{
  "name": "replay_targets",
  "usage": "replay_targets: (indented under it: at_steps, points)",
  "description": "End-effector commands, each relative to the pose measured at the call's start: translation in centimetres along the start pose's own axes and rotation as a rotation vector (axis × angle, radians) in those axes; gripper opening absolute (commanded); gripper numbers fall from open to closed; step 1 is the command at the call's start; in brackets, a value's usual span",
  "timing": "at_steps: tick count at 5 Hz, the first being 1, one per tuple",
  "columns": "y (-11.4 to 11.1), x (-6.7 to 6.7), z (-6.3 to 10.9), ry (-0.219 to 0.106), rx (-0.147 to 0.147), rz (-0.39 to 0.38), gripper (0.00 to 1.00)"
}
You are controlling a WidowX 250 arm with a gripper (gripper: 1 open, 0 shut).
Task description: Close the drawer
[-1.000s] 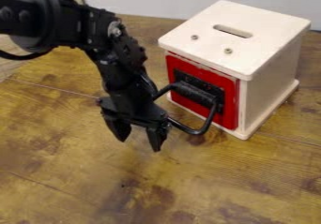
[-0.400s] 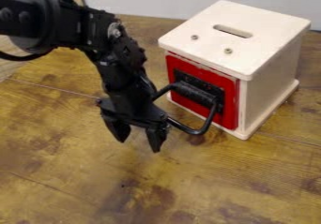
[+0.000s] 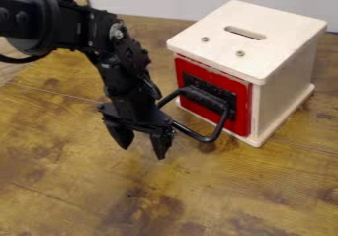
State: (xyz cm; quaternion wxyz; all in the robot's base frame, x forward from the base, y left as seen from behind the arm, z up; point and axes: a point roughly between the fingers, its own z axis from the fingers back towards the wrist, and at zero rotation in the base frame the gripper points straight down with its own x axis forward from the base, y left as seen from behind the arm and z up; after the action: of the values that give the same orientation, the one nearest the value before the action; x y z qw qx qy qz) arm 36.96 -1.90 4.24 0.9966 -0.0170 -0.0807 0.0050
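Note:
The cream wooden box (image 3: 264,57) stands at the right of the table. Its red drawer (image 3: 211,94) with a black front panel sits nearly flush with the box face. The black loop handle (image 3: 199,126) sticks out toward the lower left. My black gripper (image 3: 142,141) hangs just left of the handle, fingers pointing down at the table and slightly spread, holding nothing. The right finger is close to or touching the handle's outer end; I cannot tell which.
The worn wooden table (image 3: 79,196) stretches left and front of the box. The black arm (image 3: 79,33) reaches in from the upper left. A pale wall runs along the back.
The gripper has shifted very slightly left; the drawer and handle look the same.

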Motion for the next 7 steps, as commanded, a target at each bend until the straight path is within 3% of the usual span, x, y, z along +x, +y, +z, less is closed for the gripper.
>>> replay_targets:
  at_steps: [1, 7]
  points:
    - [0.60, 1.47, 3.42, -0.106, 0.001, 0.013, 1.00]
    - [0.62, 1.83, 3.82, -0.111, 0.006, 0.017, 1.00]
